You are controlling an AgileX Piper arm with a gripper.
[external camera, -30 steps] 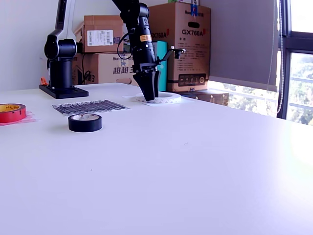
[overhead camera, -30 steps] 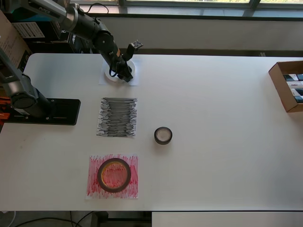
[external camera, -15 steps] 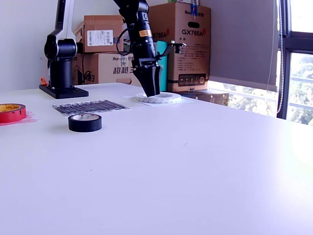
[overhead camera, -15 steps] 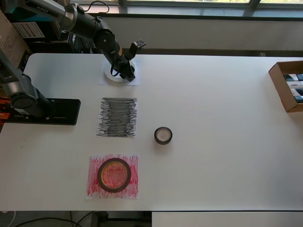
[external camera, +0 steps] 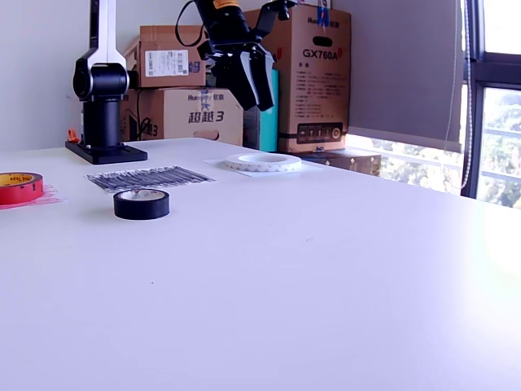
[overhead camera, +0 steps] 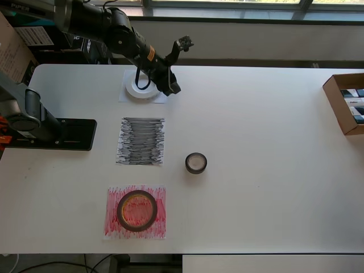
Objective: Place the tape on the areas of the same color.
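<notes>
Exterior view shows gripper [external camera: 259,102] open and empty, clear above white tape ring [external camera: 263,162]; overhead shows black roll [overhead camera: 195,163] off streaked black paper [overhead camera: 141,141], bare table around.

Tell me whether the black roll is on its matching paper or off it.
Off. The black roll sits on bare table beside the black-streaked paper, apart from it.

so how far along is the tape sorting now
Two of three look done: the dark-red tape roll lies on the red-streaked paper, and the white tape roll rests on the plain white paper. Nothing is in hand; the tool hangs above the table, holding nothing. Left: the small black tape roll sits on the bare table, beside the black-streaked paper.
</notes>
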